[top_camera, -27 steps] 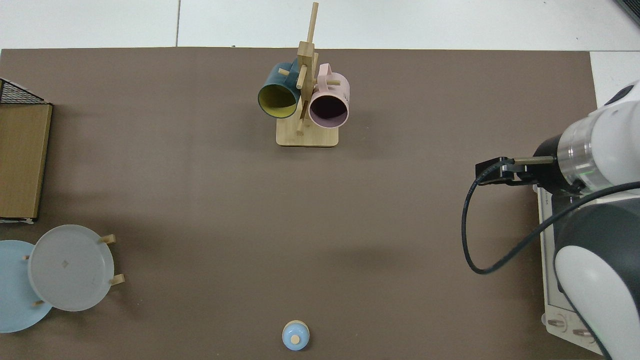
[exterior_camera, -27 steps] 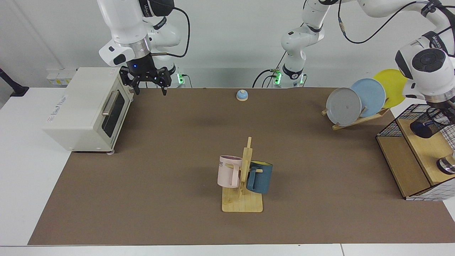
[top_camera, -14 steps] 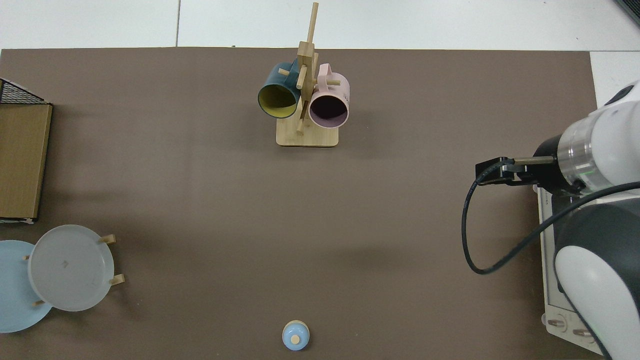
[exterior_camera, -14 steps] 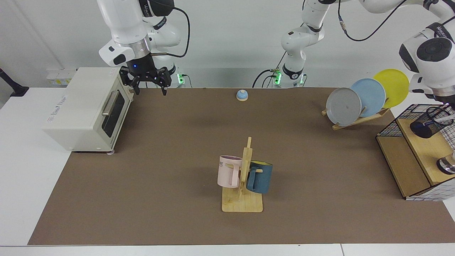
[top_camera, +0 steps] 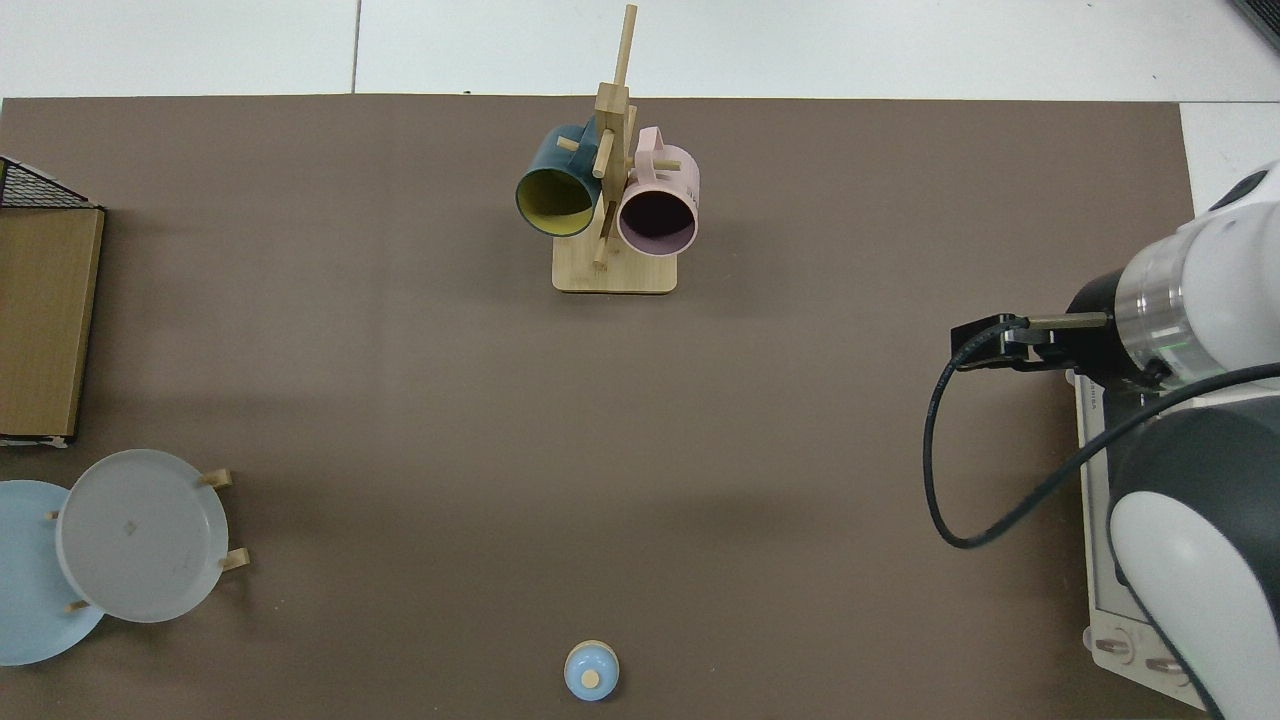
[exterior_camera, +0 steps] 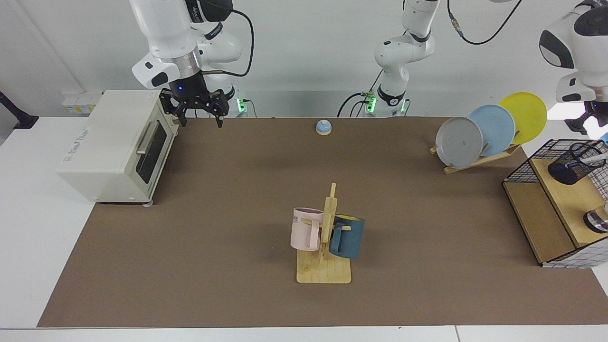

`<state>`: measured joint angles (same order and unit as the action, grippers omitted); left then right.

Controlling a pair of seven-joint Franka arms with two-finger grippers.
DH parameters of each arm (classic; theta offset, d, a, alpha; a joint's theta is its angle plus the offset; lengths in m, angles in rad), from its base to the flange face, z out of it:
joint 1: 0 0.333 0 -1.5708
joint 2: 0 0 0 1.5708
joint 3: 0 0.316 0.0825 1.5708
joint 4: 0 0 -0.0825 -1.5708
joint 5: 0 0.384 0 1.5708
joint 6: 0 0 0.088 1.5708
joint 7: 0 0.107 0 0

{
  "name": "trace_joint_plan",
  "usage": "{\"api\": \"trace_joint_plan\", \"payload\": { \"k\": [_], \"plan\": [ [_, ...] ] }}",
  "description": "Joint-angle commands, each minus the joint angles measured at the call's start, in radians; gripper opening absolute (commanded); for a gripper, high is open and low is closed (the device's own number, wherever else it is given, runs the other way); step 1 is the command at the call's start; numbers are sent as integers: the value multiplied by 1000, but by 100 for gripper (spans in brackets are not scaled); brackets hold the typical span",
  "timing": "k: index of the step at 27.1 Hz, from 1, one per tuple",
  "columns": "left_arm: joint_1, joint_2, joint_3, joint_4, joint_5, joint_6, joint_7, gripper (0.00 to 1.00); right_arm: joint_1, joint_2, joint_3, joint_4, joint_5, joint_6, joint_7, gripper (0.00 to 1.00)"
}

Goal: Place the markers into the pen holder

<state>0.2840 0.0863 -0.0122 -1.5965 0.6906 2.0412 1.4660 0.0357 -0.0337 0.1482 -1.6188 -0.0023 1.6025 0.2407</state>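
Leftmost in the facing view, the right tool point(exterior_camera: 198, 114) hung released, fingers spread and gripping nothing, beside the top front corner of the white toaster oven point(exterior_camera: 116, 142); that arm waited there. Further along the brown desk point(exterior_camera: 237, 199) stood a small blue bell point(exterior_camera: 323, 127) near the far edge, then the wooden mug tree point(exterior_camera: 325, 242) with a pink mug point(exterior_camera: 306, 229) and a teal mug point(exterior_camera: 347, 236). Next came the rack of plates point(exterior_camera: 489, 130) — grey, blue, yellow. At the far side, on the wooden shelf unit point(exterior_camera: 551, 209), the pen holder point(exterior_camera: 570, 164) lay tilted — a black wire-mesh cup, its mouth turned outward. A marker point(exterior_camera: 594, 159) showed white at its mouth, with a hint of blue. The left tool point(exterior_camera: 589, 124) hovered just above it at the edge of view; it was open.
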Motion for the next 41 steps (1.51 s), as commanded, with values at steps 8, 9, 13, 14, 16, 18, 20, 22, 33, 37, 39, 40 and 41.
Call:
{"api": "trace_joint_plan", "payload": {
  "k": [8, 9, 13, 14, 16, 18, 20, 22, 33, 37, 39, 40, 41],
  "plan": [
    [-186, -100, 61, -6, -328, -307, -323, 100, -19, -3, 8, 2, 22, 11, -27, 99],
    [-203, -102, 60, -8, -347, -335, -375, 100, -19, -3, 8, 0, 22, 11, -27, 99],
    [-255, -112, 43, -11, -443, -424, -588, 100, -19, -3, 8, 0, 22, 11, -27, 99],
    [-259, -117, 40, -11, -471, -443, -651, 100, -19, -3, 8, 0, 24, 11, -27, 99],
    [-269, -122, 26, -13, -528, -469, -772, 100, -19, -3, 8, 2, 22, 11, -27, 99],
    [-272, -122, -1, -13, -589, -487, -879, 100, -19, -3, 8, 0, 22, 11, -27, 99],
    [-273, -123, -21, -11, -638, -496, -976, 100, -19, -3, 8, 2, 24, 11, -27, 99],
    [-276, -134, -44, -11, -664, -509, -1065, 100, -19, -3, 8, 0, 22, 11, -27, 99],
    [-301, -152, -57, -3, -758, -573, -1308, 100, -19, -3, 8, 0, 24, 11, -27, 99],
    [-301, -160, -55, -2, -758, -572, -1322, 100, -19, -3, 8, 2, 22, 11, -29, 99],
    [-301, -160, -55, 4, -755, -573, -1323, 100, -19, -3, 8, 2, 24, 11, -27, 99],
    [-301, -160, -55, 9, -750, -575, -1323, 100, -19, -3, 8, 2, 24, 11, -27, 99],
    [-296, -158, -57, 13, -747, -576, -1323, 100, -19, -3, 8, 0, 22, 11, -27, 99]
  ]
}}
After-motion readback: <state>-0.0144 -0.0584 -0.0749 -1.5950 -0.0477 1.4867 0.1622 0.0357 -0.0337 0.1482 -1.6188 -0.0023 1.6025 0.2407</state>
